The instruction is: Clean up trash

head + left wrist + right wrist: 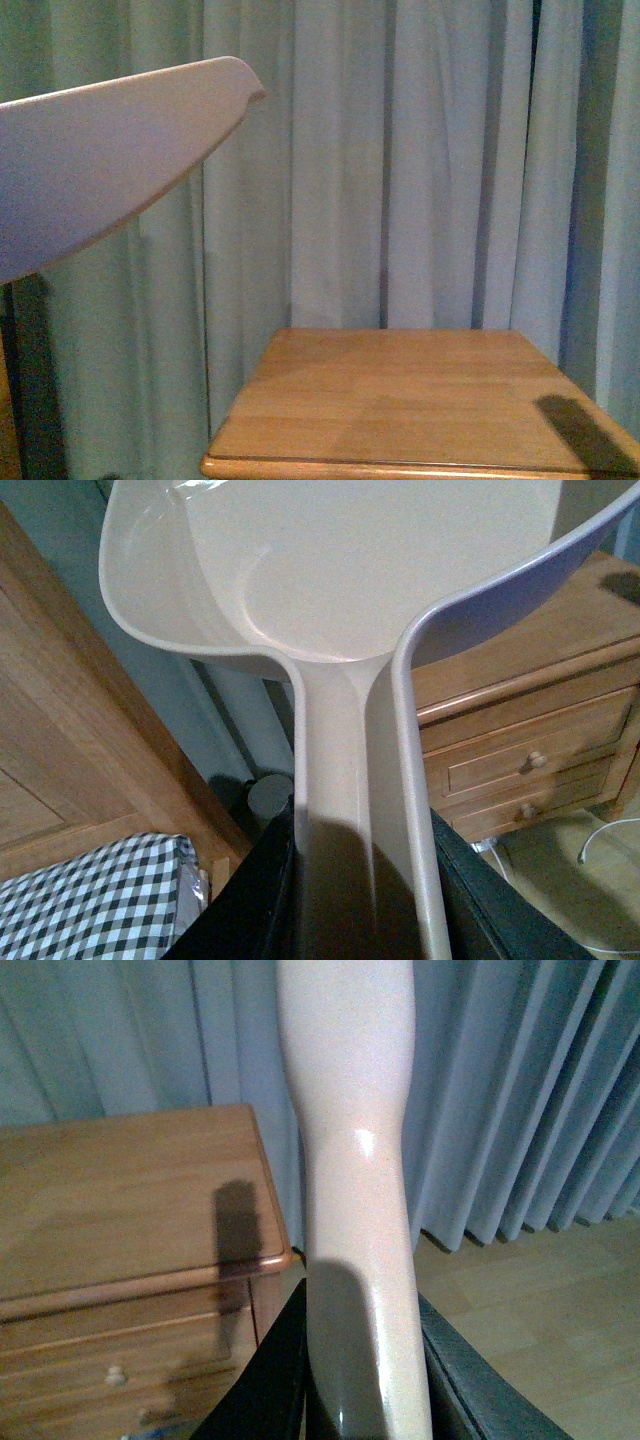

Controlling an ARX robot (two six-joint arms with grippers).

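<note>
The beige dustpan [350,570] is held up in the air; its pan looks empty and its handle runs down between the black jaws of my left gripper [355,890], which is shut on it. In the front view the dustpan's underside [90,160] fills the upper left, well above the table. My right gripper [360,1370] is shut on the cream brush handle [350,1110], which rises upright beside the table's corner. The brush's head is out of frame. The trash is not visible in any view.
A wooden bedside table [400,400] with drawers [530,760] stands ahead, in front of pale blue curtains [420,150]. A dark shadow lies on its right front corner. A wooden bed frame [60,730] with checked bedding [90,900] is beside it. A white cable [605,830] lies on the floor.
</note>
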